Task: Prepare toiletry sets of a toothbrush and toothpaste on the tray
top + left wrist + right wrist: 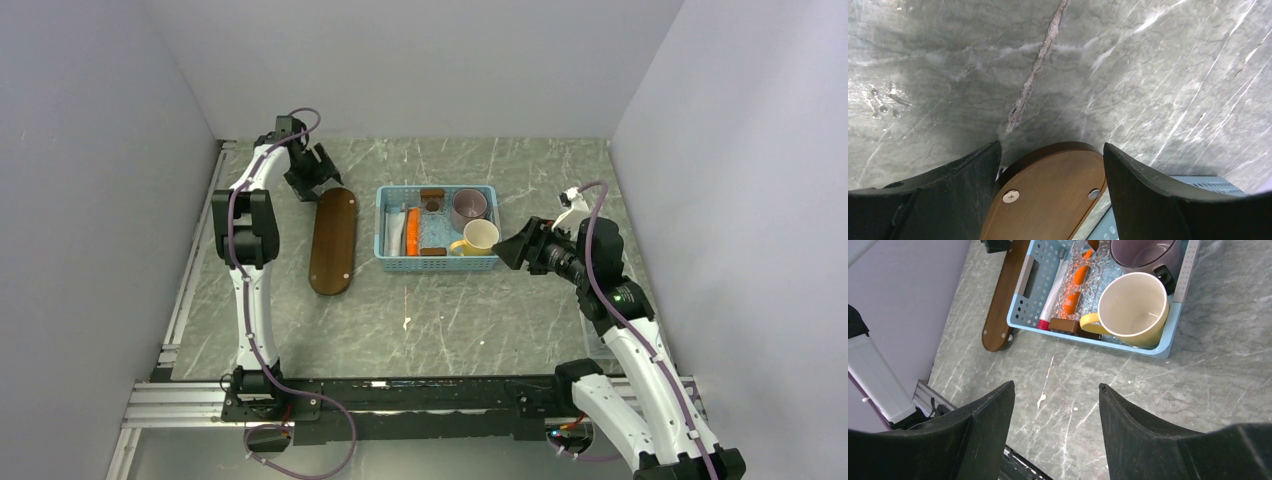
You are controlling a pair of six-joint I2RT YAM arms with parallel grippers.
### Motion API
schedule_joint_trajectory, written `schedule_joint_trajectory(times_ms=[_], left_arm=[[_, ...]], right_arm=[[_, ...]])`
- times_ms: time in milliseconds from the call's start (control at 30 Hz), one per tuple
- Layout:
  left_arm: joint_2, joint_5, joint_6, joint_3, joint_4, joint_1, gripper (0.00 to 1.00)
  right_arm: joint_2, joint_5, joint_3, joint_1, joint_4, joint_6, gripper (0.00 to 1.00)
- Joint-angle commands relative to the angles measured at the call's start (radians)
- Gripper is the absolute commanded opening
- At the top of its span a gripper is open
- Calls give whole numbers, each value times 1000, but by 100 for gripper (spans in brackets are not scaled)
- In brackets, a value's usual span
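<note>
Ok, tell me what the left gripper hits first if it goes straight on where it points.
Probably the tray: its rounded end lies inside the left gripper, whose jaws stand open. If the line passes just beyond that end, it meets the table instead; depth is unclear.

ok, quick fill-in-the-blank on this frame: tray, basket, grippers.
1. In the top view the tray lies to the ___ of the basket.
2. The ___ mug stands in the basket corner nearest the right gripper.
3. The left gripper straddles the tray's ___ end, counted from the arm bases.
4. The right gripper's jaws stand ___, holding nothing.
Missing: left; yellow; far; open.
</note>
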Motion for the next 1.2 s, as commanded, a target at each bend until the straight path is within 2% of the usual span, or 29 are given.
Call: schedule_joint_trajectory(times_ms=[0, 433, 633, 1167], left_arm=[[16, -56, 88, 10, -69, 3, 81], [14, -139, 244, -4, -140, -45, 78], [-33, -162, 289, -60, -141, -72, 70], [-256, -171, 306, -361, -59, -138, 67]], right_arm=[[-21, -1, -10, 5, 36, 2, 65], [-46, -4, -37, 5, 23, 19, 65], [-67, -3, -49, 5, 14, 31, 65], [-185, -1, -54, 5, -62, 72, 65]])
